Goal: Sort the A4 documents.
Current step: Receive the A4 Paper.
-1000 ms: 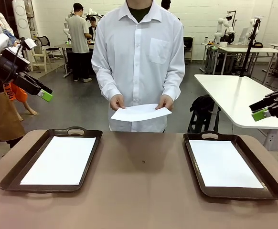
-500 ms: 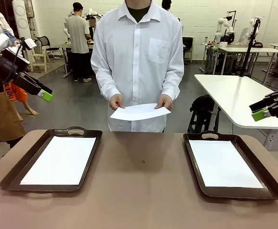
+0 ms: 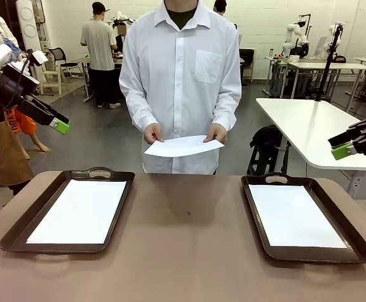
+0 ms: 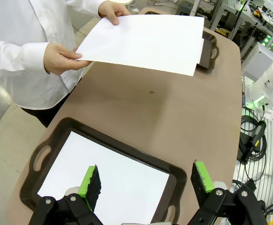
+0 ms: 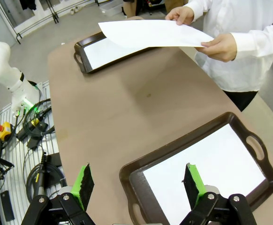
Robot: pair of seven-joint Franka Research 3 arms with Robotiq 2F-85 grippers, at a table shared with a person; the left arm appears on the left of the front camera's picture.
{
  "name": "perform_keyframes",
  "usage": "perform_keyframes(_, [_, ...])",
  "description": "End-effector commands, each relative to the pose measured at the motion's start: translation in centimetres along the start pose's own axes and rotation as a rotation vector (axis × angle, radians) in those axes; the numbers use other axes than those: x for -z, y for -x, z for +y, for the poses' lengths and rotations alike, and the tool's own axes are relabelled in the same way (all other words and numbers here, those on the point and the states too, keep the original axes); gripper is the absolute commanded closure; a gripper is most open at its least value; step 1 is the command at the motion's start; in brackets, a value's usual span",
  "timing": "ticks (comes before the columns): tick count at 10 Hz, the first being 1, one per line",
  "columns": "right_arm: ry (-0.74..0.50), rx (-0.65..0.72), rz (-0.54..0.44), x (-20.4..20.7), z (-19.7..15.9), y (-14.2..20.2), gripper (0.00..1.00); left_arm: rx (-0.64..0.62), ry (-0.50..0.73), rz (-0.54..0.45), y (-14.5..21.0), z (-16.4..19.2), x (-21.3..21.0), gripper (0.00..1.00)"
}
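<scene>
Hovering with jaws spread wide and nothing between them, the left gripper (image 3: 61, 126) hangs above the left tray (image 3: 19, 223), and the right gripper (image 3: 340, 150) waits just as open and empty above the right tray (image 3: 353, 239). Over the last second neither claw has budged. Beyond the table's far edge (image 3: 183, 177) the person's hands (image 3: 153, 133) have raised the held sheet (image 3: 183, 146) only slightly. One document already lies in each tray (image 3: 79, 211), (image 3: 294, 216). Judged from this, the handover has not yet begun.

White arms carry a black left gripper (image 3: 60, 124) and right gripper (image 3: 343, 148) with green pads; the person (image 3: 181, 75) wears a white buttoned shirt.
</scene>
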State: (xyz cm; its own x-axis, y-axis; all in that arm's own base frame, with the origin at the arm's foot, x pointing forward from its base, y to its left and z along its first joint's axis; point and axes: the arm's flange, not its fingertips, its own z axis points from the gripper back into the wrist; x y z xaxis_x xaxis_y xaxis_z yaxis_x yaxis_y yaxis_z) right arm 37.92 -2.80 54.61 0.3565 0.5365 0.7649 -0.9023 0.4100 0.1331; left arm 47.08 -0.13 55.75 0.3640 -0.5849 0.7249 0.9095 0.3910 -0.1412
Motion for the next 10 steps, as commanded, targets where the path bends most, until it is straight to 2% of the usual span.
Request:
perform_keyframes(1, [-0.001, 0.004, 0.005, 0.13, -0.03, 0.1, 0.0, 0.016, 0.001, 0.001, 0.03, -0.02, -0.02, 0.0])
perform_keyframes(10, [-0.001, 0.004, 0.005, 0.13, -0.03, 0.1, 0.0, 0.016, 0.001, 0.001, 0.03, -0.02, -0.02, 0.0])
